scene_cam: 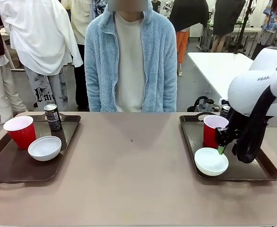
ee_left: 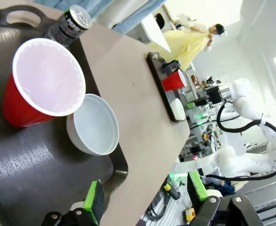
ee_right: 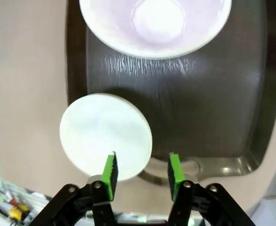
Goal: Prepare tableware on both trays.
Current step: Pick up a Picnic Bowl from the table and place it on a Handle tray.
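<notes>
Right gripper (ee_right: 142,173) was released, green pads apart, nothing between them, hovering over the right dark brown rectangular plastic tray (scene_cam: 252,173). Red plastic cup with white inside (scene_cam: 213,130) sat just beside its fingers, shallow round white bowl (scene_cam: 211,161) right next to the cup. Left gripper (ee_left: 145,197) was also released, above the left matching tray (ee_left: 44,183) near its edge; that tray held a red cup (ee_left: 41,87), white bowl (ee_left: 94,124) and small dark drink can with silver top (scene_cam: 52,117). Smooth tan tabletop (scene_cam: 129,165); busy lab room, person in fuzzy light-blue jacket (scene_cam: 131,56) at the far side.
</notes>
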{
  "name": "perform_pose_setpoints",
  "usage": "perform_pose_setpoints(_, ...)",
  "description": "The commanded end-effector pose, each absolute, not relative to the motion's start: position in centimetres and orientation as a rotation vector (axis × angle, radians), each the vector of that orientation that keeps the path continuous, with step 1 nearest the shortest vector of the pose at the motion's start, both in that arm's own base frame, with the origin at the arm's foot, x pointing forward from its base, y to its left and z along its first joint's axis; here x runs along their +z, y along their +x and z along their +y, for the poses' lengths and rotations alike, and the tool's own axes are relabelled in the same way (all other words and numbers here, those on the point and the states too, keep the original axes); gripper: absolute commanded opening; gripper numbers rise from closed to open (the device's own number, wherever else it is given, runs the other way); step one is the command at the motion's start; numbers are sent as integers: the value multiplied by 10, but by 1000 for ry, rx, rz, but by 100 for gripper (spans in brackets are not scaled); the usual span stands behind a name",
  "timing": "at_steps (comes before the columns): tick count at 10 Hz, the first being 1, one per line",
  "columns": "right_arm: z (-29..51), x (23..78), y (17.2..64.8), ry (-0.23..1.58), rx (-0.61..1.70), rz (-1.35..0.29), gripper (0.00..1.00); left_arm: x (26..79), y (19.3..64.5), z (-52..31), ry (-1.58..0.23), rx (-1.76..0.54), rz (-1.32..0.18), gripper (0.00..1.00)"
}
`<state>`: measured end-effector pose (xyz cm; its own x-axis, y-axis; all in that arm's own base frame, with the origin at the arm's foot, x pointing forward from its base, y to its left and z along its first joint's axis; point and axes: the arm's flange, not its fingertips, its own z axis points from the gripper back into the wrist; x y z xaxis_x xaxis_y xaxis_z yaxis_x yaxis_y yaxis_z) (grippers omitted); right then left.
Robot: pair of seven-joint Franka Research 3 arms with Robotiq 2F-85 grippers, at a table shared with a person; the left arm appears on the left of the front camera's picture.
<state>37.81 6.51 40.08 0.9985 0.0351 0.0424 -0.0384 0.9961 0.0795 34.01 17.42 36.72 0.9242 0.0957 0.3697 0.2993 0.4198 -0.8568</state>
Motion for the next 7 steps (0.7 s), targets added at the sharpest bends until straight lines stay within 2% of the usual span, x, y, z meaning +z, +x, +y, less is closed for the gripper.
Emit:
perform_pose_setpoints(1, 61, 425, 345, 47, 31, -9, 98, 369, 340, 175, -1146, -133, -404, 93)
perform_pose_setpoints(5, 79, 501, 314, 40, 91, -56, 100, 369, 340, 175, -1146, -133, -404, 93)
perform_pose_setpoints(6, 74, 467, 327, 64, 75, -19, 100, 369, 340, 175, -1146, -133, -404, 93)
perform_pose_setpoints(7, 74, 467, 327, 64, 75, -19, 100, 369, 340, 175, -1146, -133, -404, 93)
